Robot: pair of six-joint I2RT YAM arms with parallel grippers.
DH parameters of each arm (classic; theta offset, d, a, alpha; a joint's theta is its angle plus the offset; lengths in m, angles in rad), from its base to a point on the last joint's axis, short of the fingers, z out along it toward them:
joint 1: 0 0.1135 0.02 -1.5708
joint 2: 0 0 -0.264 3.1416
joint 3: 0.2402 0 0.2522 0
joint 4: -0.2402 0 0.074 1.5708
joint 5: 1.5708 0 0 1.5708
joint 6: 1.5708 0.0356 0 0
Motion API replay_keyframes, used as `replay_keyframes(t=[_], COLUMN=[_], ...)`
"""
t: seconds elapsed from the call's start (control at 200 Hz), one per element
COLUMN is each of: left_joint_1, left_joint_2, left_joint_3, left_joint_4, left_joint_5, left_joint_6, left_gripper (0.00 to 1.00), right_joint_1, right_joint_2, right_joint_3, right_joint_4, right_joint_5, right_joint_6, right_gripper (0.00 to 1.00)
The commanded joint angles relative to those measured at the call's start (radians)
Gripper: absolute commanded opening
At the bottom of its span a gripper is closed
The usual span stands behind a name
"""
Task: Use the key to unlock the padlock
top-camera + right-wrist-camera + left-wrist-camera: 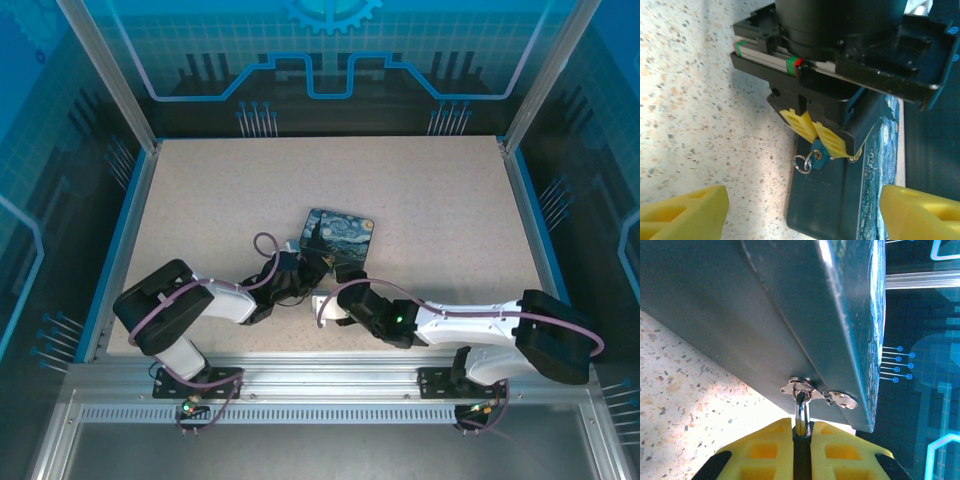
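PLACE: a robotics lab cell is indicated | EVIDENCE: speckled tabletop point(420, 210) is enclosed by aluminium frame point(110, 70) and blue circuit-printed panels point(330, 60) | left arm point(165, 305) and right arm point(480, 325) are bolted to slotted rail point(330, 380)

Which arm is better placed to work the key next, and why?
Right. The left gripper is shut on the padlock hanging at the tin, steadying it. The right gripper is open and empty, facing the key, so it can probably grasp it.
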Motion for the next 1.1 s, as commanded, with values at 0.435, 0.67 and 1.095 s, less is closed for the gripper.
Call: replay_keyframes(t=[0.435,0.67,1.095], left_joint_1=[-0.008,-0.008,-0.009], left_joint_2=[-0.015,0.0,0.02], left_joint_3=[0.018,0.019,0.019], left_joint_4=[0.057,0.074,0.094], left_joint_5=[0.043,0.046,0.055], left_joint_6=[-0.06,-0.07,-0.081], left_gripper=[0.0,0.0,0.0], right_joint_1=[-0.098,-0.107,-0.126], right_joint_2=[0.076,0.12,0.172], right_joint_3=[-0.041,-0.035,-0.021], right_joint_4=[0.225,0.245,0.312], right_joint_5=[-0.107,-0.082,-0.051], right_joint_6=[-0.009,0.015,0.045], right_gripper=[0.6,0.45,0.27])
